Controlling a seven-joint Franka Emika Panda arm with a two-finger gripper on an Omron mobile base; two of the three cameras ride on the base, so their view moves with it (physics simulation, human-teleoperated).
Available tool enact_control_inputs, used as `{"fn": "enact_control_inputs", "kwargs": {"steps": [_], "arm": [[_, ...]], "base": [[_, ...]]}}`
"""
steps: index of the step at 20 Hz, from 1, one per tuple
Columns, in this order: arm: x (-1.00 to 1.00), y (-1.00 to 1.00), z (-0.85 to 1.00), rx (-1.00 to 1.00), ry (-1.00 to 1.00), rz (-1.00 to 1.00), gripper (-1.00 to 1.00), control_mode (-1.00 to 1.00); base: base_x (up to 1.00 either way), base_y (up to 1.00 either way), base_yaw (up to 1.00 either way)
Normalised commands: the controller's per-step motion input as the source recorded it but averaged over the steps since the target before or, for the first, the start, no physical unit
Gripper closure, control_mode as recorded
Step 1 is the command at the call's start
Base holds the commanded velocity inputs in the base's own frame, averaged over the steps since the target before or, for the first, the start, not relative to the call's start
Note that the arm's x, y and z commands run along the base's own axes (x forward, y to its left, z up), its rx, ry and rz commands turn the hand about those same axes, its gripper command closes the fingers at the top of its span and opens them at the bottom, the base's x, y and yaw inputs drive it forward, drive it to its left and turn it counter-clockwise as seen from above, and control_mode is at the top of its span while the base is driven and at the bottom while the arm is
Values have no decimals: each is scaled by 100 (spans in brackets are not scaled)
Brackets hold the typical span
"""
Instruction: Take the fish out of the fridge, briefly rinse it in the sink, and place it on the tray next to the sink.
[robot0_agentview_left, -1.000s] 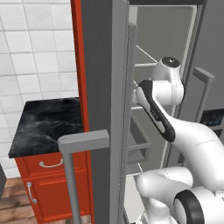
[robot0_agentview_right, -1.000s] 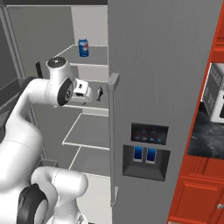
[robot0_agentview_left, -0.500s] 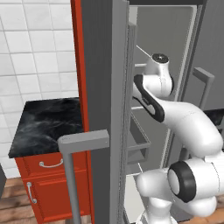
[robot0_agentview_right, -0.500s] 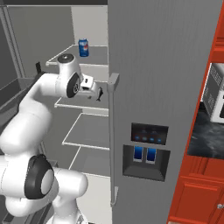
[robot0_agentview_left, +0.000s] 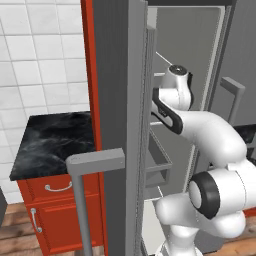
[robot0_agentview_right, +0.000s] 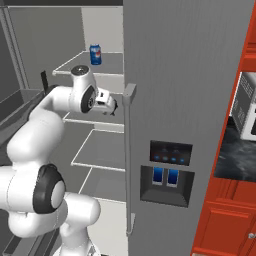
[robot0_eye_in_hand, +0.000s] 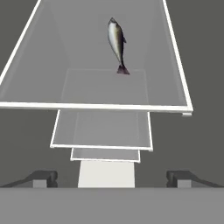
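Observation:
The fridge (robot0_agentview_right: 175, 75) stands open, and my arm reaches into its pale grey interior. A silver fish (robot0_eye_in_hand: 117, 43) with a dark tail lies lengthwise on a white-rimmed glass shelf (robot0_eye_in_hand: 96, 106), toward the back and slightly right of centre. My gripper (robot0_eye_in_hand: 112, 178) is open with nothing between its fingers, in front of the shelf's front rim and well short of the fish. In the right base view the gripper (robot0_agentview_right: 112, 106) hangs at middle-shelf height beside the door edge. The sink is out of view.
A blue soda can (robot0_agentview_right: 95, 54) stands on the top shelf. Lower shelves (robot0_eye_in_hand: 103, 146) step down beneath the fish's shelf. The open fridge door (robot0_agentview_left: 117, 75) with its bar handle (robot0_agentview_left: 82, 200) is left of the arm. A black counter (robot0_agentview_left: 55, 135) tops red cabinets (robot0_agentview_left: 55, 215).
The arm has stretched forward, deeper into the fridge, with its upper joints swinging toward the shelves. The gripper stays open near the middle shelf.

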Motion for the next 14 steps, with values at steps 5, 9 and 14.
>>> {"fn": "enact_control_inputs", "kwargs": {"steps": [5, 9, 14], "arm": [[45, 0, -22, 0, -1, 0, -100, -100], [50, -3, -12, 0, 0, 0, -100, -100], [48, -5, -7, 0, 0, 0, -100, -100]], "base": [[0, 0, 0], [0, 0, 0], [0, 0, 0]]}}
